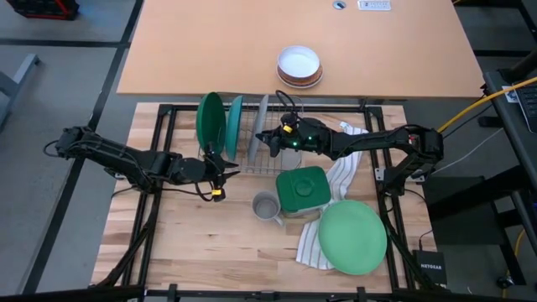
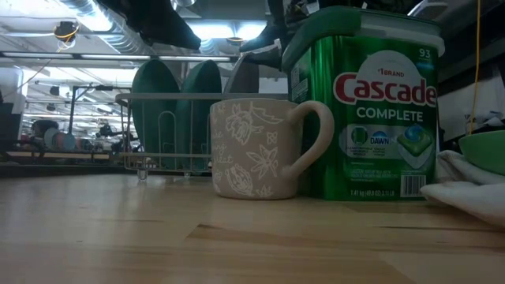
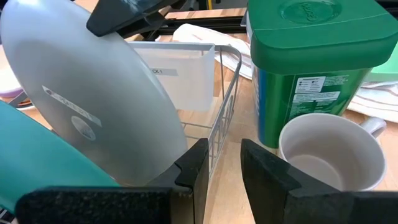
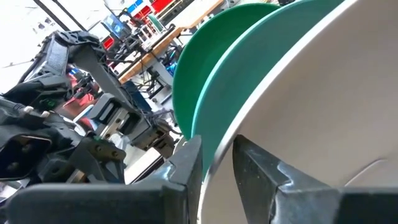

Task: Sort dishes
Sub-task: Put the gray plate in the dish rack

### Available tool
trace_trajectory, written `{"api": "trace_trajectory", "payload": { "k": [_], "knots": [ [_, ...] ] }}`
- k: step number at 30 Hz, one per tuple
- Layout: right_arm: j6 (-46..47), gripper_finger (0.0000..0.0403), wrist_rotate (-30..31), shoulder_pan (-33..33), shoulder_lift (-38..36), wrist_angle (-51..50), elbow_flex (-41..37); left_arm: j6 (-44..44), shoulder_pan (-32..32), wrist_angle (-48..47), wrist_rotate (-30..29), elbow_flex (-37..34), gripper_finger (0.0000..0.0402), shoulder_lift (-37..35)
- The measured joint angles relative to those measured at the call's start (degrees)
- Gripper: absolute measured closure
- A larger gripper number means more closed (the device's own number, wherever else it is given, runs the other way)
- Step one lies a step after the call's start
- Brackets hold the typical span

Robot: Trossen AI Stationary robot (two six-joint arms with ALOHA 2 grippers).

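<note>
Grey first: sees the grey plate (image 1: 262, 122) standing on edge in the wire rack (image 1: 252, 157), third in a row beside the teal plate (image 1: 234, 120) and the dark green plate (image 1: 210, 122), all three parallel with faces turned sideways toward the arms. Finds the right gripper (image 1: 275, 141) at that grey plate's rim, reaching in from the right side of the table. Confirms it in the right wrist view: straddles the rim with parted fingers, one finger (image 4: 186, 165) to each side of the disc (image 4: 323, 112), so reads as merely straddling the plate rather than clenched on it.

Places the left gripper (image 1: 225, 172) just beside the rack's near edge, raised, pointing toward the mug (image 1: 266, 206) and the green detergent tub (image 1: 300, 189). Shows its fingers parted by a narrow gap in the left wrist view (image 3: 224, 152), with nothing between them: released and empty.

Leaves the light green plate (image 1: 352, 237) lying flat on the striped towel (image 1: 344, 172) at the front right, well apart from the rack. Judges it the only green plate not racked. Puts it plainly nearer the right arm than the left. Lacks a long axis, being round and flat, so calls for a grip at the rim, most likely where the edge overhangs the towel, once the right gripper is clear of the grey plate.
</note>
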State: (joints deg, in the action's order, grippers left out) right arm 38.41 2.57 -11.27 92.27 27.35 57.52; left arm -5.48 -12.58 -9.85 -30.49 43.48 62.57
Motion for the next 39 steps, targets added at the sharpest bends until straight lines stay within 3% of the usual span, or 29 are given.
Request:
{"api": "trace_trajectory", "payload": {
  "k": [19,31,39],
  "knots": [
    [-4.5,0.0313,-2.6,-0.4,-0.5,-4.6,0.0,0.8,0.0,0.0,0.0,0.0,0.0318,0.0],
    [-4.4,0.0313,-17.4,-5.5,-3.0,-11.0,0.0,0.8,-0.1,-0.3,0.0,0.0,0.0318,0.0],
    [-4.3,0.0313,-18.9,-6.1,-3.1,-11.5,0.0,0.8,-0.1,-0.3,0.0,0.0,0.0318,0.0]
  ]
}}
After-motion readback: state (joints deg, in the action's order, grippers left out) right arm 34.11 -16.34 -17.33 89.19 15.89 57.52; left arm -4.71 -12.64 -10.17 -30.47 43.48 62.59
